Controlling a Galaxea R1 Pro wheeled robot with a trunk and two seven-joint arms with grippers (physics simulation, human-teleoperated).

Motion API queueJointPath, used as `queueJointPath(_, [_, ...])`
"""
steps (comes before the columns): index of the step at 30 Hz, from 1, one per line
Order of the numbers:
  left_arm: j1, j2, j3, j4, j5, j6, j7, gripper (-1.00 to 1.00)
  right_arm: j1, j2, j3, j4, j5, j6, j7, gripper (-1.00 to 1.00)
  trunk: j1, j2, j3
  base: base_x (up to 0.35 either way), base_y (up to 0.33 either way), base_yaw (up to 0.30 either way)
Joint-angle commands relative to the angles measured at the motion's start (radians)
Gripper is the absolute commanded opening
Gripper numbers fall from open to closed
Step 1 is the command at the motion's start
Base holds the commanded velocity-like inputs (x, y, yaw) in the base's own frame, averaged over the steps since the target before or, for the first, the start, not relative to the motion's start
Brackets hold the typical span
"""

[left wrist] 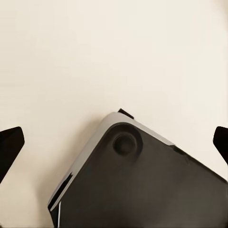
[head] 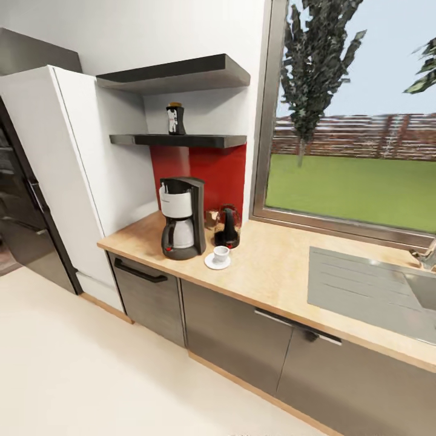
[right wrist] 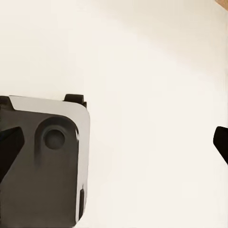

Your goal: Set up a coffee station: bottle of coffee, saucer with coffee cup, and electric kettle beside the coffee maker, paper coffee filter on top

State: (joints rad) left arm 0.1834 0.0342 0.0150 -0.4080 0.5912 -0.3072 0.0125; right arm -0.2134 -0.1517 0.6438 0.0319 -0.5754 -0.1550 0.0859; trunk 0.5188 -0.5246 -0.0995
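The cream floor [head: 72, 363] takes up the lower left of the head view, and a big window [head: 357, 121] looking onto grass and a fence fills the upper right. A tall white cabinet [head: 66, 181] stands at the left, with a dark fridge [head: 24, 212] beside it at the picture's edge. The tan countertop [head: 272, 266] runs from that cabinet to the right, over grey cabinet fronts [head: 236, 333], and a steel sink [head: 369, 290] is set into its right part. Two black shelves are fixed to the wall above the counter's left end; the lower shelf [head: 181, 140] carries the bottle [head: 175, 118], standing upright. Below it, against a red backsplash [head: 206, 169], the coffee maker [head: 181, 218] stands on the counter. The kettle [head: 226, 227] stands just right of it, nearer the wall. In front of the kettle lies the saucer [head: 217, 261] with the cup [head: 221, 253] on it, near the coffee maker's base. In the left wrist view the left gripper [left wrist: 114, 145] hangs over the floor and a dark part of the robot's base [left wrist: 142, 185], its black fingertips [left wrist: 9, 142] spread wide at the two edges, holding nothing. The right gripper [right wrist: 114, 142] is likewise spread wide over the floor, empty
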Motion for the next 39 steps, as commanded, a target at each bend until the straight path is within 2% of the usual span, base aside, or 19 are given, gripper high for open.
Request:
queueJointPath(1, [0.001,0.000,0.000,-0.003,0.002,0.000,0.001,1.00,-0.001,0.001,0.007,0.003,-0.011,-0.005,0.008,1.00,-0.004,0.006,0.001,-0.092,-0.284,0.235])
queueJointPath(18, [0.001,-0.002,0.000,-0.005,-0.001,0.002,0.001,1.00,-0.001,0.001,0.007,0.003,-0.009,-0.005,0.004,1.00,-0.069,0.125,0.048,-0.091,-0.284,0.269])
queueJointPath(30, [0.001,-0.002,0.000,-0.007,-0.001,0.002,0.001,1.00,-0.001,0.001,0.007,0.003,-0.009,-0.005,0.004,1.00,-0.069,0.125,0.044,-0.091,-0.285,0.268])
queueJointPath(39, [0.001,-0.002,0.000,-0.009,-0.001,0.005,0.001,1.00,-0.001,0.001,0.007,0.003,-0.009,-0.006,0.005,1.00,-0.069,0.125,0.043,-0.091,-0.284,0.055])
